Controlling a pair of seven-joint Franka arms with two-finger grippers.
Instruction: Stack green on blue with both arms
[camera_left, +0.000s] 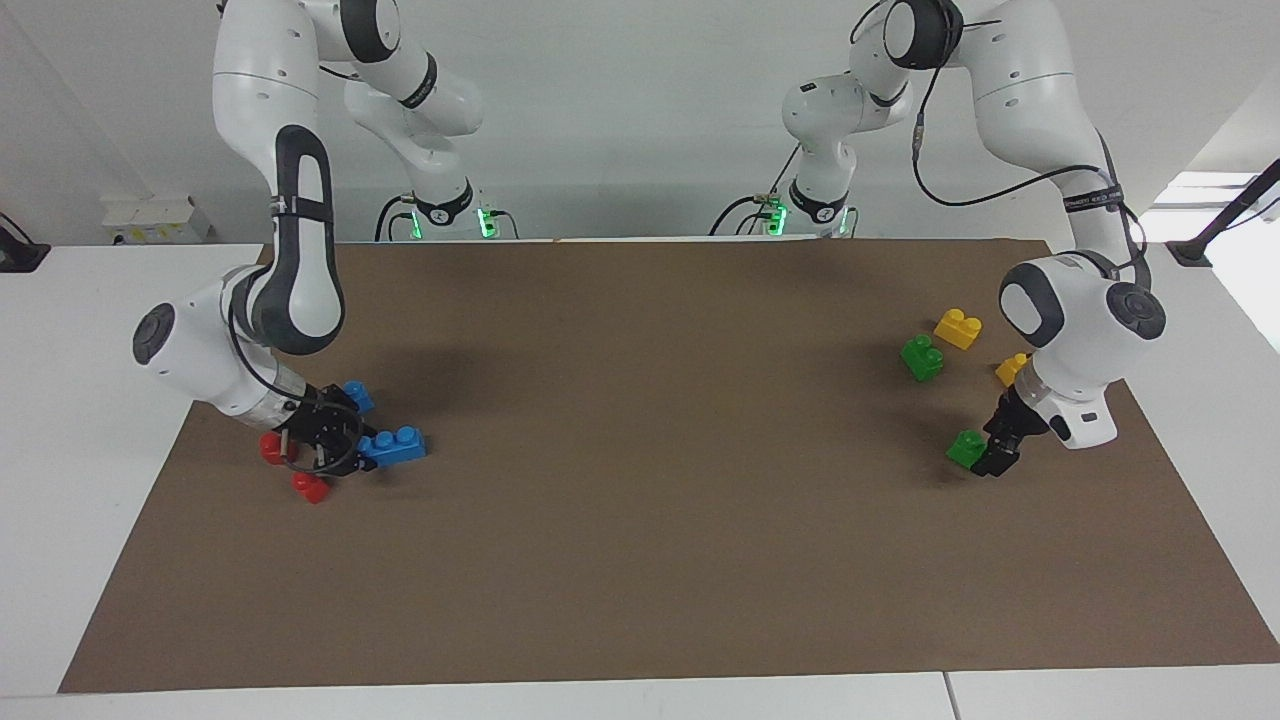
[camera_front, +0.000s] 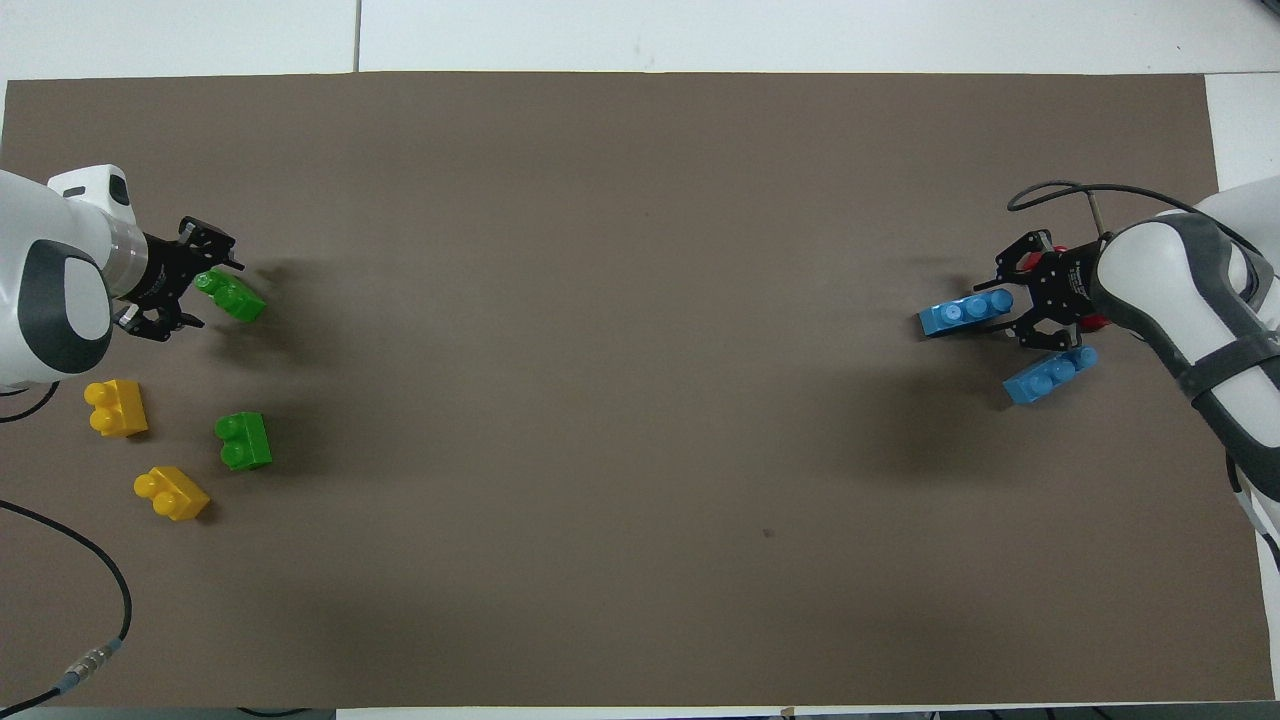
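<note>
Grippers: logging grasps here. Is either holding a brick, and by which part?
Cannot be told. Left gripper is at one end of a green brick, right gripper at one end of a blue brick.
</note>
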